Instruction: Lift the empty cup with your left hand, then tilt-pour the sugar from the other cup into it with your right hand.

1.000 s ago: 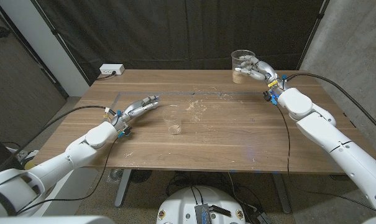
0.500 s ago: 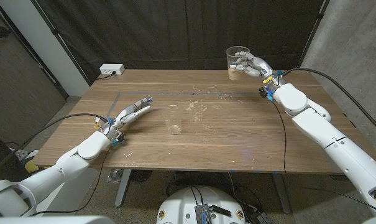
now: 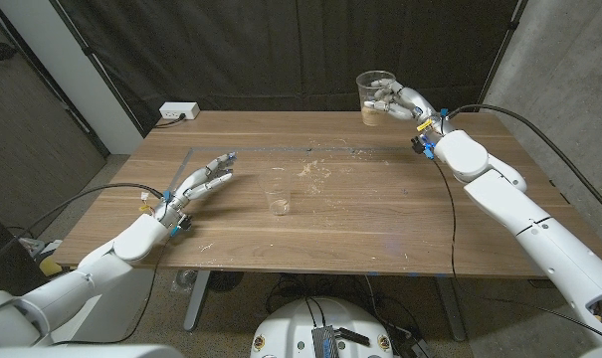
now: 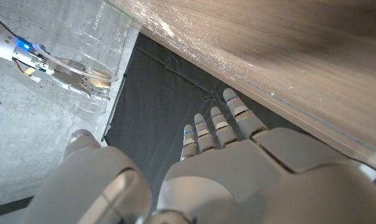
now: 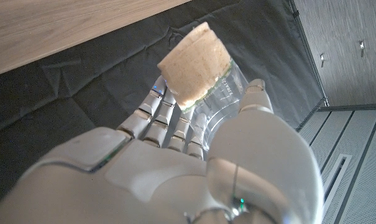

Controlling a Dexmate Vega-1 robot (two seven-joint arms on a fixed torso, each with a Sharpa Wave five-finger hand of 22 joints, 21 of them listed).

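Note:
The empty clear cup stands upright near the middle of the table. My left hand hovers to its left, a hand's length away, with its fingers stretched out and holding nothing. My right hand grips the sugar cup and holds it in the air above the table's far edge. From below, the right wrist view shows tan sugar filling the base of that cup, with my right hand wrapped around its wall. The same held cup appears far off in the left wrist view.
A white power strip lies at the table's far left corner. Spilled grains are scattered behind the empty cup. A thin marked line crosses the far part of the table. A black curtain hangs behind it.
My left hand has drawn back to the left, away from the empty cup. My right hand has kept the sugar cup in the air and carried it slightly left.

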